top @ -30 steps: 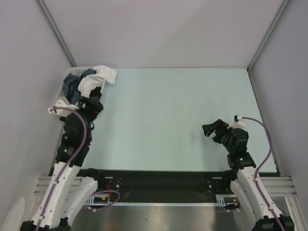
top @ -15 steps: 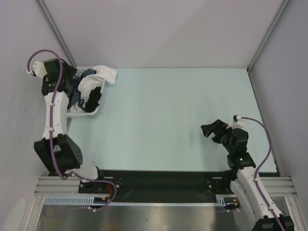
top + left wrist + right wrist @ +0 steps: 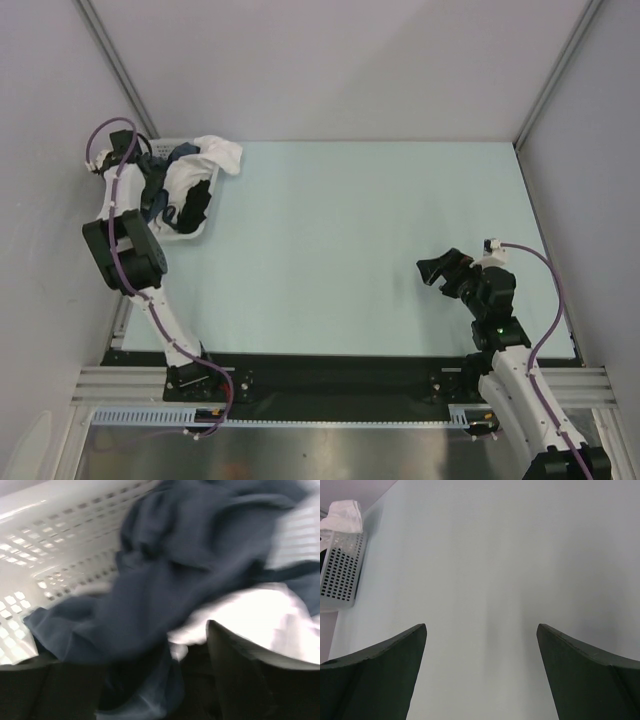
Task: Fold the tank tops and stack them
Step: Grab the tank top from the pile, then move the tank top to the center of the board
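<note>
Clearly, the slate-blue tank top [image 3: 165,580] is found crumpled in the white basket [image 3: 50,540], tangled with a white cloth [image 3: 260,615]. A black top [image 3: 196,205] is seen draped at the basket's near rim. The left gripper [image 3: 155,655] is spread around a hanging blue fold and is not seen clamped on it. The right gripper [image 3: 481,630] is held wide apart over the table [image 3: 480,540]. The cloth is judged light, limp and clingy. A hem or strap is best pinched, so that one garment alone is lifted.
</note>
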Controlling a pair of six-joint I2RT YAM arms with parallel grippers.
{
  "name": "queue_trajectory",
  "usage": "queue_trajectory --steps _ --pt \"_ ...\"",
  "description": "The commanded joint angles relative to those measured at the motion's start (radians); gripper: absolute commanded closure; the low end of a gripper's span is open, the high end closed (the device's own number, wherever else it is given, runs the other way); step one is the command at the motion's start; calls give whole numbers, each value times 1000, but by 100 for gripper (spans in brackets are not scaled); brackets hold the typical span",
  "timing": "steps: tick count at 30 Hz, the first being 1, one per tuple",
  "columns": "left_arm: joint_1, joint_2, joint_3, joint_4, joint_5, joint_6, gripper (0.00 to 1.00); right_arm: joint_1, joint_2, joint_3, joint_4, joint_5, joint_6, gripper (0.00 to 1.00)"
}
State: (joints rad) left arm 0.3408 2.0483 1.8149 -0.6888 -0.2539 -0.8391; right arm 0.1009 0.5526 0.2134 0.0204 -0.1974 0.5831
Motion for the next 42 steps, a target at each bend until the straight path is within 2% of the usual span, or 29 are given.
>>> queue_trajectory --steps 1,2,3,4,6,10,11,12,13,14,15,16,22,24,25,29,32,36,37,40,42 --pt "59 19 26 -29 100 23 50 0 6 4 38 -8 -12 0" --pt "63 15 20 -5 113 24 68 2 7 4 38 -7 -12 0" --pt "63 4 14 5 116 28 90 0 10 4 41 -5 -11 1" --pt "61 -29 12 6 102 28 100 0 13 4 41 -8 -11 1" --pt "53 -81 11 21 75 11 100 0 18 4 44 -8 -11 1" --pt "11 -296 9 77 -28 -8 100 0 21 4 49 -8 -9 1" --pt "-9 -331 6 107 -27 -14 100 -1 21 4 49 -7 -9 1" --pt "-14 -367 -8 95 -19 -90 100 0 23 6 49 -8 -11 1" --pt "-11 -445 -82 133 10 -98 100 -1 24 6 47 -8 -9 1" --pt "-22 -486 -121 247 48 -101 100 -1 27 6 47 -8 -9 1" --pt "-34 -529 -153 283 67 -113 100 -1 26 7 47 -8 -11 1" --pt "-86 -604 -208 354 59 -114 100 -1 24 7 46 -10 -12 1" --pt "-271 -805 -290 466 54 -172 100 -1 26 7 47 -7 -12 2" --pt "-324 -852 -289 511 27 -154 100 -1 23 7 43 -7 -12 1" --pt "-392 -885 -263 547 -4 -137 100 -1 23 7 42 -7 -12 2" --pt "-543 -899 -99 566 -24 -3 100 -1 23 7 42 -5 -14 2" --pt "-621 -883 7 548 66 -12 100 -1 24 9 46 -5 -14 1" --pt "-767 -881 -23 571 142 -81 100 -1 27 9 43 -5 -15 1" --pt "-858 -878 -60 584 139 -81 100 -1 26 9 44 -4 -14 2" --pt "-1033 -837 -109 613 122 -64 100 -1 26 11 44 -2 -16 2" --pt "-1100 -783 -109 623 130 -64 100 -1 24 11 41 0 -17 2"
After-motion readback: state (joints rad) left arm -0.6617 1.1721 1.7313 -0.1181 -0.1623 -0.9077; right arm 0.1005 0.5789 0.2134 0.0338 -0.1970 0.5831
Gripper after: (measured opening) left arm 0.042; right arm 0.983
